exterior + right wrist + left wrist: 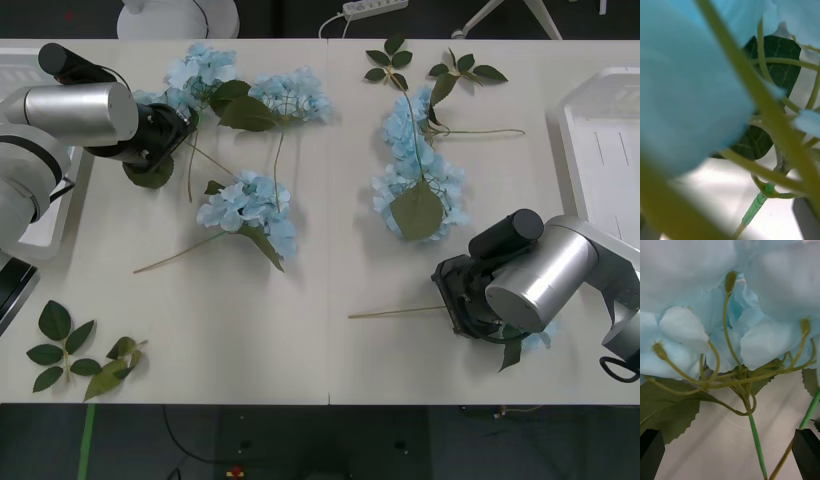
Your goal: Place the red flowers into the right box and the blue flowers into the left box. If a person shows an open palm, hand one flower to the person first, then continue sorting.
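Note:
Several blue flowers lie on the white table: one (250,205) left of centre, two (290,95) at the back left, and a pair (420,170) right of centre. My left gripper (178,128) is at the back-left bloom (733,315), open, with its black fingers (807,450) on either side of the green stalk (756,442). My right gripper (452,300) hovers low at the front right over another blue flower (540,340), whose stalk (395,312) pokes out to the left. It looks open, with petals (688,93) close to the camera. The left box (40,225) is at the far left and the right box (600,150) at the far right. No red flowers are in view.
Loose green leaf sprigs lie at the front left (70,350) and at the back centre (395,55), with one more (465,68) beside it. A white power strip (375,8) lies beyond the table's far edge.

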You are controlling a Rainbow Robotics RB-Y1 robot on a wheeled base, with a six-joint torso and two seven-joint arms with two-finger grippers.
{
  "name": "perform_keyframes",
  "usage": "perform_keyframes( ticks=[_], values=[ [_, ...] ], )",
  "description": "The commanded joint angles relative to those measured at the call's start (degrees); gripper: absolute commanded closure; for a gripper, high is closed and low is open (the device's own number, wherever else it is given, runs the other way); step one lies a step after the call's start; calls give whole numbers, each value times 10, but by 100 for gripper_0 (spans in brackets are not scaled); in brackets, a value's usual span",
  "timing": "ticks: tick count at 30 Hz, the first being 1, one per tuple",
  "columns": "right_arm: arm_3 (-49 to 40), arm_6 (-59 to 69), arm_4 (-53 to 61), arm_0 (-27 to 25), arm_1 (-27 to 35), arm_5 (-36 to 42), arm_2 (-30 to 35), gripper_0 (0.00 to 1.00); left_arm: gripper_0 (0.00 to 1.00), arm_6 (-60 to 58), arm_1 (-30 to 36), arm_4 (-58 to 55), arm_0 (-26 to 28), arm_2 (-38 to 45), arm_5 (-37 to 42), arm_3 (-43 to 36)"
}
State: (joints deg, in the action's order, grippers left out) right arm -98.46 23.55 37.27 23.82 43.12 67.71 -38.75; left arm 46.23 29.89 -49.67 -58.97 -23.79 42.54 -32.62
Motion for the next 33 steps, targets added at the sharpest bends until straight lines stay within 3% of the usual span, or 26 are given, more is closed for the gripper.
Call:
perform_keyframes(
  ticks=[1, 2, 4, 6, 8, 18, 23, 29, 31, 32, 33],
  values=[
    [12, -29, -1, -4, -8, -14, -4, 66, 0, -21, -11, 15, -36, -24, -8, 14],
    [18, -32, -1, -4, -10, -19, -4, 74, 0, -24, -13, 16, -36, -37, -8, 14],
    [26, -38, -3, -4, -12, -29, -4, 79, 0, -25, -13, 19, -36, -53, -8, 14],
    [36, -47, -4, -4, -15, -41, -4, 94, 0, -28, -18, 21, -35, -61, -8, 14],
    [42, -53, -6, -4, -16, -44, -4, 100, 0, -28, -20, 28, -36, -64, -2, 14],
    [46, -103, -8, -4, -10, -43, 7, 100, 0, 1, -53, 200, -40, -91, 112, 14],
    [46, -172, 31, -4, 2, -43, 49, 100, 0, 3, -57, 154, -40, -98, 119, 29],
    [23, -352, 86, 2, 34, -18, 136, 100, 0, 13, -66, 105, -40, -98, 108, 59],
    [5, -428, 102, 2, 51, -8, 160, 100, 35, 15, -69, 104, -40, -98, 101, 64],
    [-14, -479, 114, 1, 68, -3, 180, 100, 71, 15, -71, 103, -40, -98, 95, 70],
    [-21, -503, 120, 2, 75, -1, 187, 100, 87, 15, -72, 102, -40, -98, 92, 74]
  ],
)
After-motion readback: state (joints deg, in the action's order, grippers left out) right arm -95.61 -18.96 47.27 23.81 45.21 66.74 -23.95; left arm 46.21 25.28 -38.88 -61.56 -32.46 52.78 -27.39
